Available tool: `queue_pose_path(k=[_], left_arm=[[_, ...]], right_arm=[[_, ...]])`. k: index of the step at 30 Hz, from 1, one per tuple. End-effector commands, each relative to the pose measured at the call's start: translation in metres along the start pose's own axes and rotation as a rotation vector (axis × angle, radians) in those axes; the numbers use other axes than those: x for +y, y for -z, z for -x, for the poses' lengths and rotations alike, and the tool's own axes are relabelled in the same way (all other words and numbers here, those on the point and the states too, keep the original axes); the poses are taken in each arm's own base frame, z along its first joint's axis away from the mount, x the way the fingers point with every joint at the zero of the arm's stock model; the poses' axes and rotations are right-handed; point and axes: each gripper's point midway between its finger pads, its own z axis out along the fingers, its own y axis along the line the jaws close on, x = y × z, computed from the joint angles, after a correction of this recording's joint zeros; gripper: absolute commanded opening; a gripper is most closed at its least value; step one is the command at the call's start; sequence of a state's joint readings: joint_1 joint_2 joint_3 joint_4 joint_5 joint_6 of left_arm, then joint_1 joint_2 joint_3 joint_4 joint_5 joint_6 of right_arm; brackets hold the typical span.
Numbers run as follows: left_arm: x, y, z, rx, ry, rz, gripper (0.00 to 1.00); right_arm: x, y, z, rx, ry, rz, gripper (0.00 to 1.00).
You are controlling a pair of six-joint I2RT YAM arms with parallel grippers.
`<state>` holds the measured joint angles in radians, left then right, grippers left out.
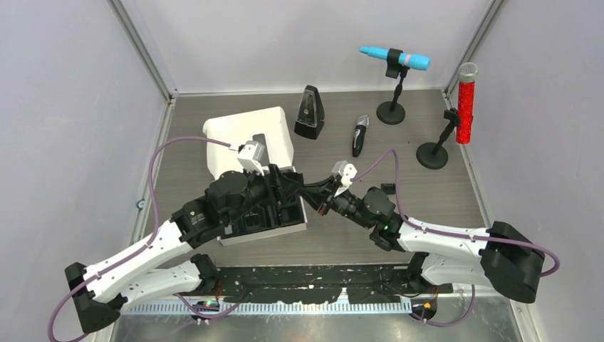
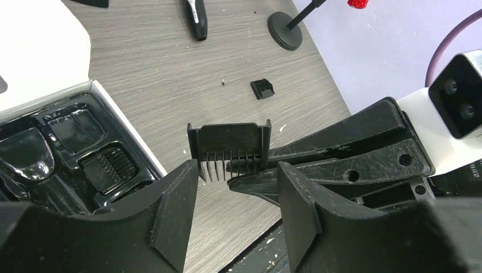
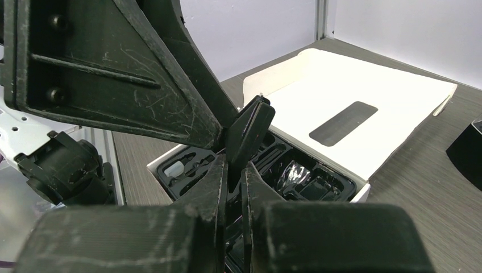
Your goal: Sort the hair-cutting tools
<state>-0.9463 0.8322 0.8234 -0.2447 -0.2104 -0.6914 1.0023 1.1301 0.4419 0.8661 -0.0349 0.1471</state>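
Passing the guard (image 2: 229,140) from one arm to the other is looking like the step in hand. The right fingers (image 3: 213,187) are pinching it narrow, low on its toothed side, in the air over the box's (image 2: 96,91) right edge. The left fingers (image 2: 170,216) are standing half-wide on either side of it; whether they are touching it I cannot tell.

To do it well, the left fingers should be closing squarely on the guard's two end walls, above the teeth, which are looking thin and likely to slip or bend. The right fingers should be letting go only once that grip is firm, then backing straight out to the right so nothing gets dragged.

In the black tray (image 2: 57,142) one slot is already holding a toothed piece (image 2: 108,165), so a free slot needs picking.

Lying on the desk (image 1: 441,206) are the clipper (image 1: 360,135) and a small black piece (image 2: 262,88), the clipper well apart from the arms, the small piece right beside the right one. The metronome (image 1: 310,114) and two microphones (image 1: 395,58) (image 1: 466,103) are standing at the back.

Both wrists are crowding the box corner, and the box wall is well below the left fingers.
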Motion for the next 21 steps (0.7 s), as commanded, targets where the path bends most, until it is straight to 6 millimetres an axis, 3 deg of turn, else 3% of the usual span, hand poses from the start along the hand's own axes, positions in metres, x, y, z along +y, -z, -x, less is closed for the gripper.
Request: queue_pose_path(k=[1,15,21], left_arm=[[-0.0153,0.0017,0.0262,-0.084,0.007,-0.036,0.55],[-0.0069,-0.0017,0.0224,-0.069,0.027,0.024,0.53],[-0.0078,-0.0026,0.0178,-0.052,0.044,0.020,0.49]], right_arm=[[0.0022,-0.0031,0.0154,-0.047,0.000,-0.007,0.05],[0.0075,-0.0024,0.0174,-0.047,0.016,0.003,0.05],[0.0005,-0.0016,0.0198,-0.059,0.014,-0.039,0.05]])
